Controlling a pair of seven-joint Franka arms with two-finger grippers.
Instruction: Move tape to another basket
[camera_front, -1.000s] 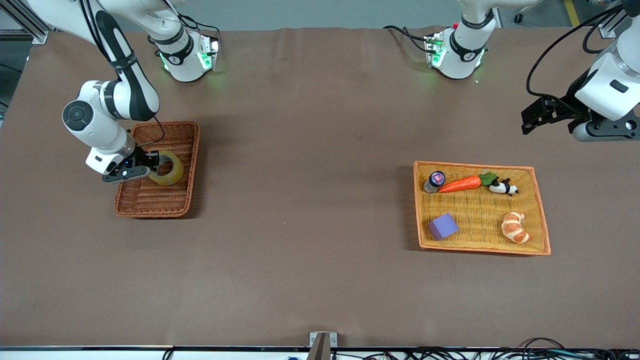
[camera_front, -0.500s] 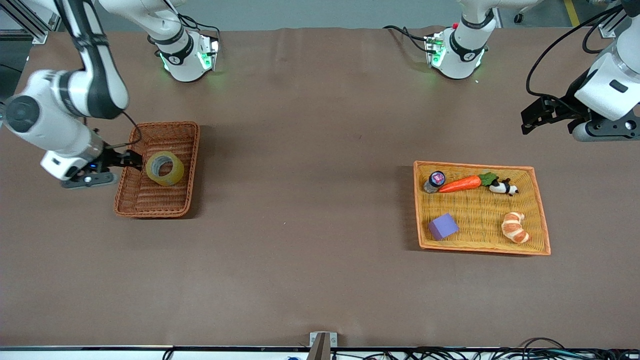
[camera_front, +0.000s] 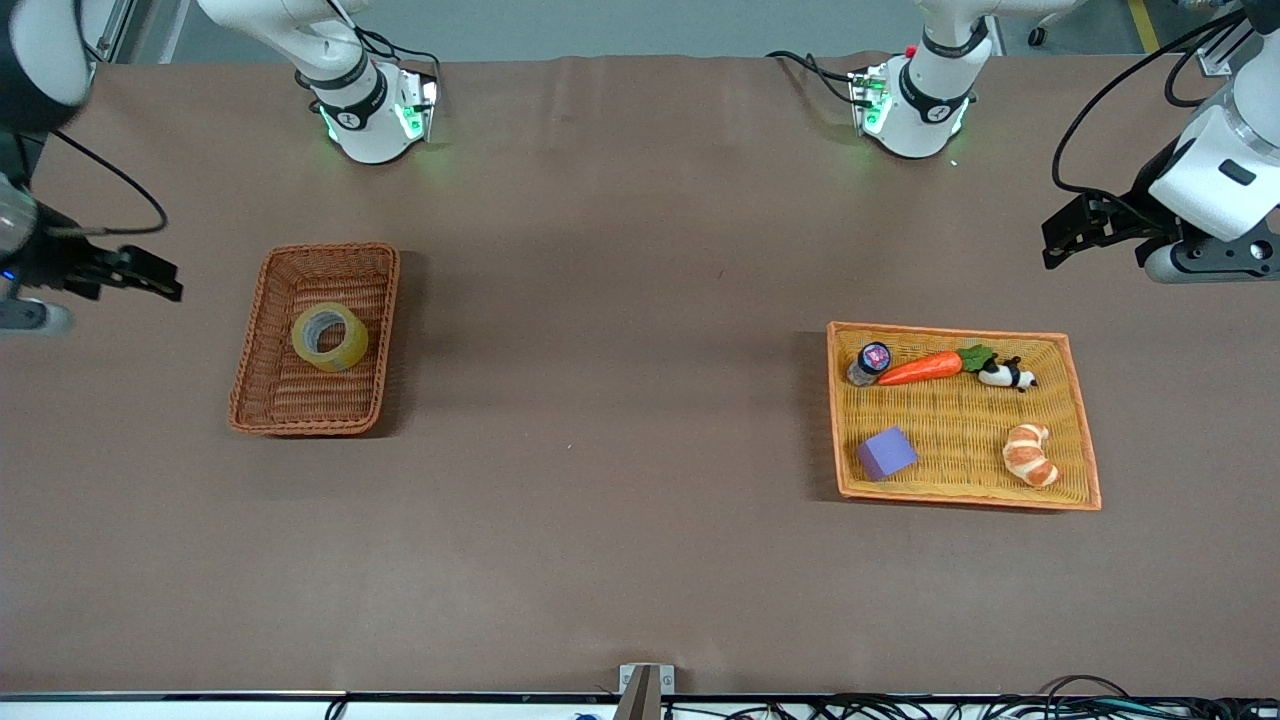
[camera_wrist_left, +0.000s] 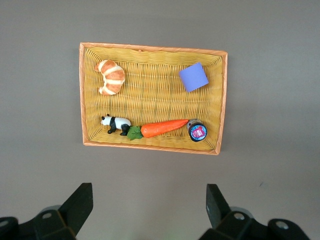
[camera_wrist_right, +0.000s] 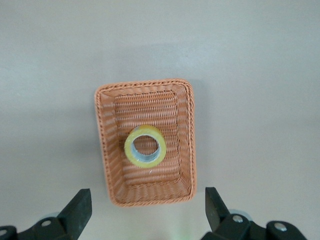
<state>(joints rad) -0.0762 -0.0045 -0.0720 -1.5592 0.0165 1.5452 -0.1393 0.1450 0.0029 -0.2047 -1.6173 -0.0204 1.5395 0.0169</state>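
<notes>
The front camera looks down high across the table (camera_front: 620, 560). Each wrist camera faces straight down: left shares the tray (camera_wrist_left: 150, 146) (camera_front: 1085, 440), right the basket (camera_wrist_right: 107, 170) (camera_front: 250, 400).

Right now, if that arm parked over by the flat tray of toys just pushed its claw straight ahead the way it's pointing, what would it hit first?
Probably the orange-yellow tray. The left gripper, open, looks down at it; the carrot sits closest to mid-line. From the wrist view the aim may fall on bare table just short of the rim; depth is unclear.
</notes>
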